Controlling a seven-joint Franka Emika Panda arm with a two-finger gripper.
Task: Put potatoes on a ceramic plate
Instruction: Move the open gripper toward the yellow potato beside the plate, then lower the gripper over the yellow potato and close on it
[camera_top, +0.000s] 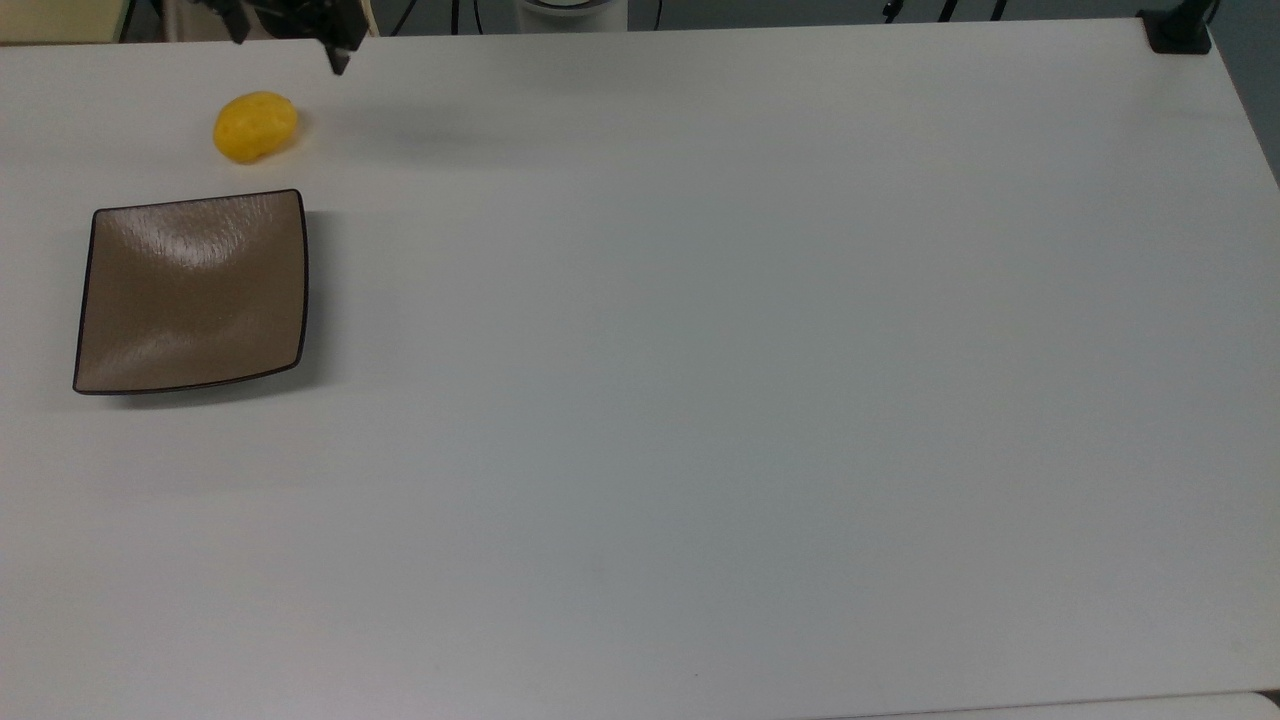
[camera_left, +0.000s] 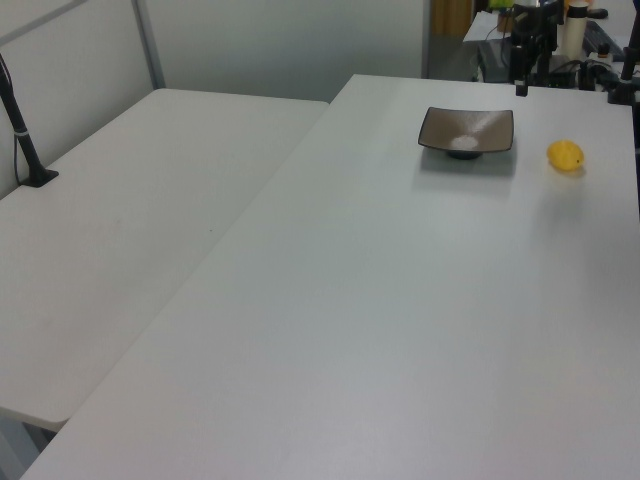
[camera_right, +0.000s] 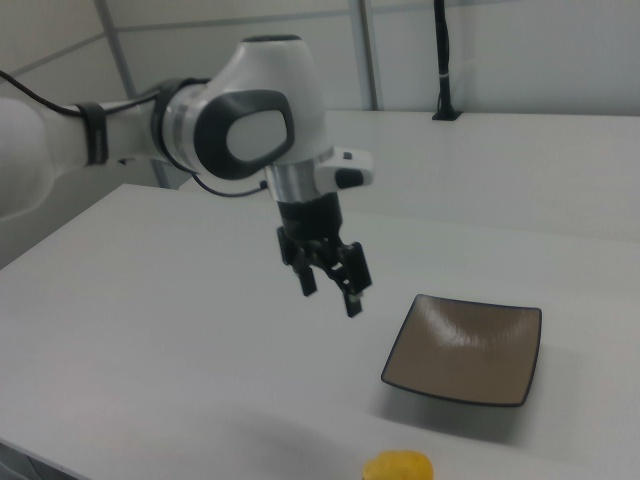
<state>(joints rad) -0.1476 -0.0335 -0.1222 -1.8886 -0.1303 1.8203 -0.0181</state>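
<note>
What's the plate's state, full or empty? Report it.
Empty. The ceramic plate shows only bare brown glaze; the potato lies on the table beside it.

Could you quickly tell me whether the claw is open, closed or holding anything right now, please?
Claw: open and empty, held above the table; the potato lies on the table beside the ceramic plate.

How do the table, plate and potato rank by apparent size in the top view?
1. Table, by far the largest.
2. Ceramic plate, a square near the top view's left edge.
3. Potato, far smaller than the plate, lying beside it on the table.
</note>
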